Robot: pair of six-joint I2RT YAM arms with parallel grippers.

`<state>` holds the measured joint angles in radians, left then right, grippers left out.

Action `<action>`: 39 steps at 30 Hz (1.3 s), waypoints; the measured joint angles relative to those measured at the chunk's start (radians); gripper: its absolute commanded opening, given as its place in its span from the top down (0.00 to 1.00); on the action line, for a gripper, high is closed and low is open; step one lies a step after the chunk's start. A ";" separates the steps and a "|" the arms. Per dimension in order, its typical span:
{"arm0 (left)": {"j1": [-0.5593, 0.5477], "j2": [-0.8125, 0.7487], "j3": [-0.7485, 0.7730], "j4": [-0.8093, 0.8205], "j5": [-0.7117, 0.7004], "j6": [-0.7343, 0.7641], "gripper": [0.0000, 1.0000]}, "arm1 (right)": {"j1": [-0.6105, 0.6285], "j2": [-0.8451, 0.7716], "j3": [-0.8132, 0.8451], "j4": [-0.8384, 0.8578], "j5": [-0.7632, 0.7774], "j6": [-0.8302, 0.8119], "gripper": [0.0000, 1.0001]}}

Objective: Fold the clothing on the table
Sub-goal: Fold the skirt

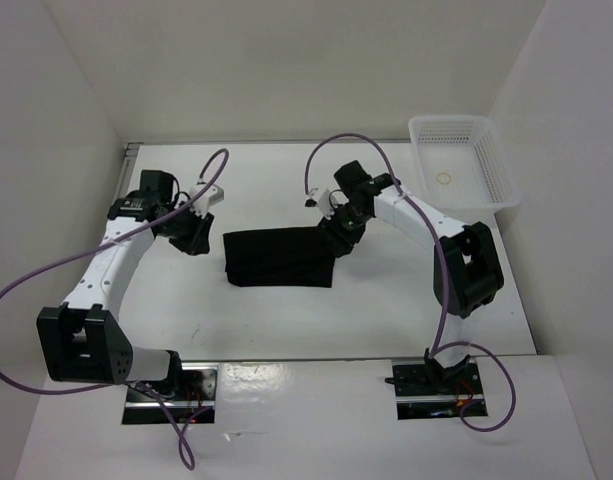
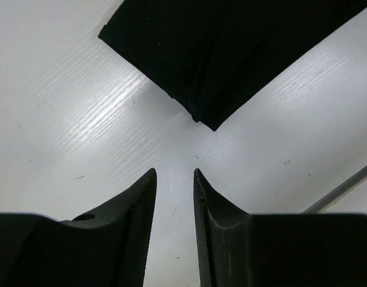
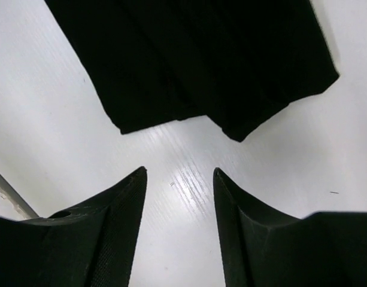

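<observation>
- One clothing (image 1: 279,258) item, black, lies flat as a compact layered rectangle near the middle of the table (image 1: 386,320).
- I see the left gripper (image 2: 174,173) with fingers slightly parted, pinching nothing, over bare tabletop just off the clothing's left corner.
- I see the right gripper (image 3: 179,170) spread wider and empty, just beside the clothing's right edge and clear of it.
- One white mesh basket (image 1: 498,170) sits at the far right corner, well apart.
</observation>
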<state>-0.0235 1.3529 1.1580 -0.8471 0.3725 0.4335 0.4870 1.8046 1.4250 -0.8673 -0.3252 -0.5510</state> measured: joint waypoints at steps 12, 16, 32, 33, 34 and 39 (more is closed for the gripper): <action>0.088 -0.084 0.067 0.018 0.056 -0.256 0.00 | 0.129 0.262 0.185 0.096 0.057 0.025 0.35; 0.093 -0.148 0.051 0.040 0.056 -0.283 0.00 | 0.149 0.299 0.187 0.098 0.074 0.018 0.35; 0.123 -0.107 -0.012 0.079 -0.004 -0.303 0.00 | 0.152 0.299 0.303 0.127 0.075 -0.015 0.31; 0.123 -0.107 -0.013 0.079 -0.008 -0.305 0.00 | 0.153 0.303 0.323 0.124 0.074 -0.017 0.30; 0.123 -0.107 -0.013 0.079 -0.011 -0.306 0.00 | 0.154 0.309 0.345 0.123 0.073 -0.018 0.30; 0.123 -0.107 -0.013 0.084 -0.019 -0.306 0.00 | 0.158 0.338 0.376 0.125 0.056 -0.020 0.28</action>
<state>0.0998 1.2461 1.1446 -0.7628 0.3534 0.1272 0.6445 2.1429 1.8011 -0.7425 -0.2695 -0.5709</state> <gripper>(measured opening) 0.995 0.714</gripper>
